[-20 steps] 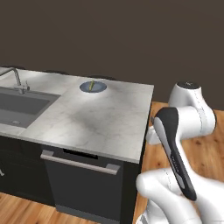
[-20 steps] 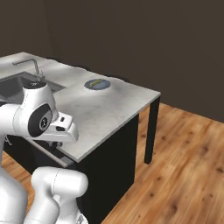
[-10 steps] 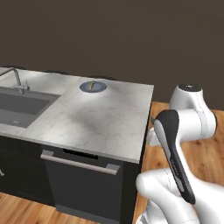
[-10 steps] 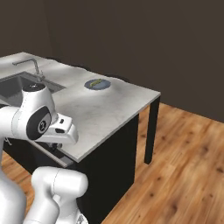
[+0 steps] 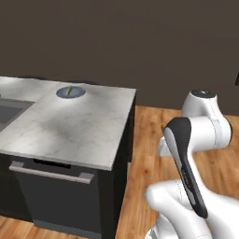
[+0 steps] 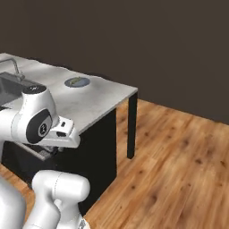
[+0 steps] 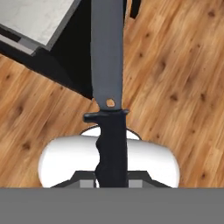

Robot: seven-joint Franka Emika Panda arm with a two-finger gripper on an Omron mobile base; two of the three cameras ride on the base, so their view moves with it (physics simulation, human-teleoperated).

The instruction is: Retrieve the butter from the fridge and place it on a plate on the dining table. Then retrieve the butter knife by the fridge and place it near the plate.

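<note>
In the hand view my gripper [image 7: 111, 177] is shut on the black handle of the butter knife [image 7: 109, 87]. Its dark-grey blade points away from the hand, over the wooden floor. The corner of the dining table [image 7: 35, 17] lies at the upper left of that view. On the far side of the marble dining table [image 5: 70, 126] [image 6: 100, 96] sits the blue-grey plate [image 5: 77, 93] [image 6: 71, 83]. The small yellow butter [image 5: 70, 89] [image 6: 78, 81] lies on it. The fridge is out of view.
An inset sink [image 5: 7, 112] [image 6: 9, 85] with a tap [image 6: 15, 67] sits in the table's left part. A dark appliance front [image 5: 51, 196] fills the table's near side. A black table leg [image 6: 131, 129] stands at the corner, with open wooden floor [image 6: 179, 170] to the right.
The whole scene has slid left in both base views, so the base has moved. The arm keeps its pose and the gripper stays shut.
</note>
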